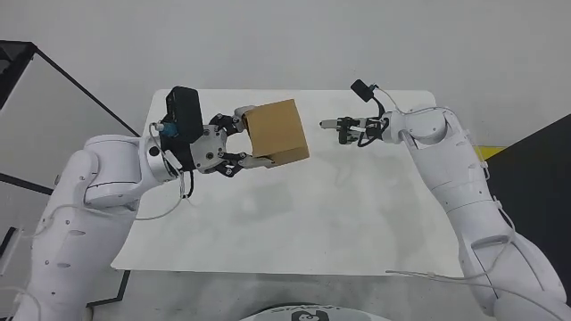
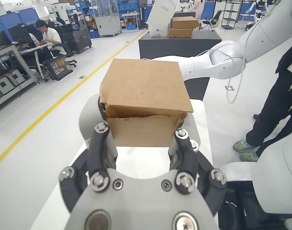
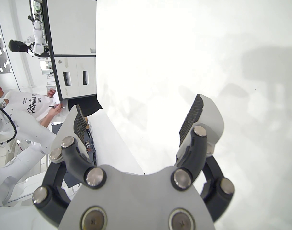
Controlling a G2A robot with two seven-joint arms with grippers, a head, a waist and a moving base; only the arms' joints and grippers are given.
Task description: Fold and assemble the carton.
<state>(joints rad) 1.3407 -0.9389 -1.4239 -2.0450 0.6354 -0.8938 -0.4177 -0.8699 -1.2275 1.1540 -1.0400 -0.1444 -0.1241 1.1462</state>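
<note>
Now carton [image 1: 278, 129] in left end effector [image 1: 249, 139], flap seam facing wrist.

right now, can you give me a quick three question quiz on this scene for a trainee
1. True or false: the right gripper is holding the box.
2. What grips the box? A) the left gripper B) the right gripper C) both grippers
3. Fill in: the right gripper's fingers are ____ and hold nothing.

Key: 1 false; 2 A; 3 open.
</note>
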